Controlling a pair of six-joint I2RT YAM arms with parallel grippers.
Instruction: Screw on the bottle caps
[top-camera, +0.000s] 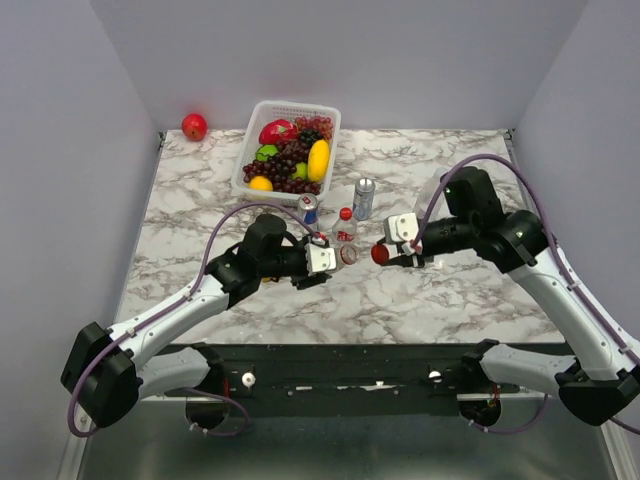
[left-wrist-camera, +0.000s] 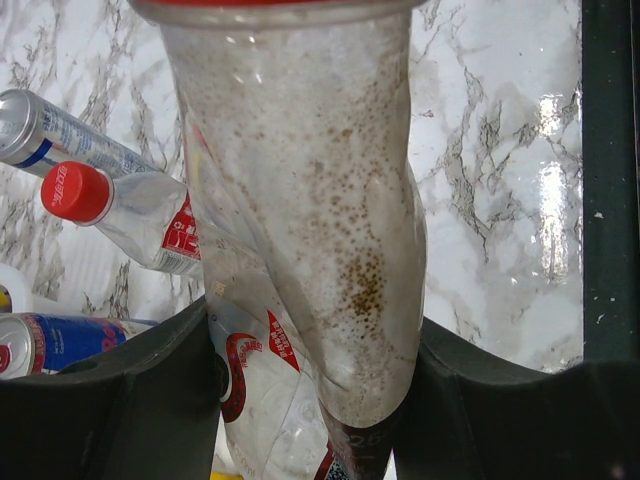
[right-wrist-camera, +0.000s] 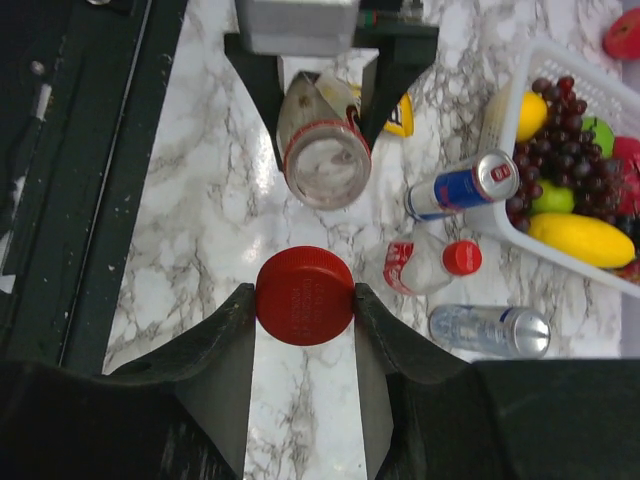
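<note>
White worktop (top-camera: 430, 290) veined grey like marble. Red cap (right-wrist-camera: 304, 296); clear bottle (left-wrist-camera: 310, 230) speckled brown, red on its label. White basket (top-camera: 247, 158), dark purple grapes (top-camera: 285, 165), yellow fruit (top-camera: 318, 158), red apple (top-camera: 194, 126), blue-and-silver can (right-wrist-camera: 462, 186).

bright even overhead light, soft shadows, white glare on marble table (left-wrist-camera: 552, 170)

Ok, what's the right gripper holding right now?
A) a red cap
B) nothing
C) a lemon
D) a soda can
A: in the right wrist view the right gripper has its fingers pressed against both sides of a red cap, in front of the uncapped bottle.
</note>
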